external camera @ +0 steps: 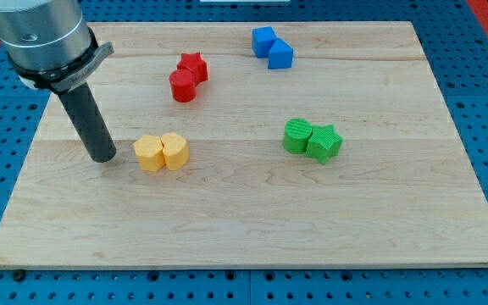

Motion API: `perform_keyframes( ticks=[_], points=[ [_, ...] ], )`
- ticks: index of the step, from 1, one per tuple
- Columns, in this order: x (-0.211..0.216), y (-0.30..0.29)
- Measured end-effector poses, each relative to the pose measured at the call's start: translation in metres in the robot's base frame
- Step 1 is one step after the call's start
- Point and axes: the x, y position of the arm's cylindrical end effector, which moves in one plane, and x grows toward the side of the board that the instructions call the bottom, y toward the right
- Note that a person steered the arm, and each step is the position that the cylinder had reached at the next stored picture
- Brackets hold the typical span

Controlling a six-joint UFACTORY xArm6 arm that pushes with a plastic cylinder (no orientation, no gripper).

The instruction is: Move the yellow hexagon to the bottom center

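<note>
The yellow hexagon (149,153) lies left of the board's middle, touching a second yellow block (175,151) with a notched top on its right. My tip (103,158) rests on the board just left of the yellow hexagon, a small gap apart. The rod rises up and left to the grey arm head at the view's top left.
A red star (193,65) and red cylinder (182,85) touch at the top middle. Two blue blocks (271,47) sit at the top right of centre. A green block (296,135) and green star (324,142) touch at the right middle. The wooden board (252,229) lies on a blue pegboard.
</note>
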Motion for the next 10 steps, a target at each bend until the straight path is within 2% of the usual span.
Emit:
perform_keyframes(
  ticks=[2, 3, 4, 5, 6, 7, 8, 9, 10],
  points=[
    [0.013, -0.01],
    [0.004, -0.005],
    [-0.025, 0.003],
    [-0.012, 0.052],
    [0.016, 0.075],
    [0.016, 0.104],
    [0.016, 0.081],
    [0.016, 0.092],
    [0.024, 0.078]
  ],
)
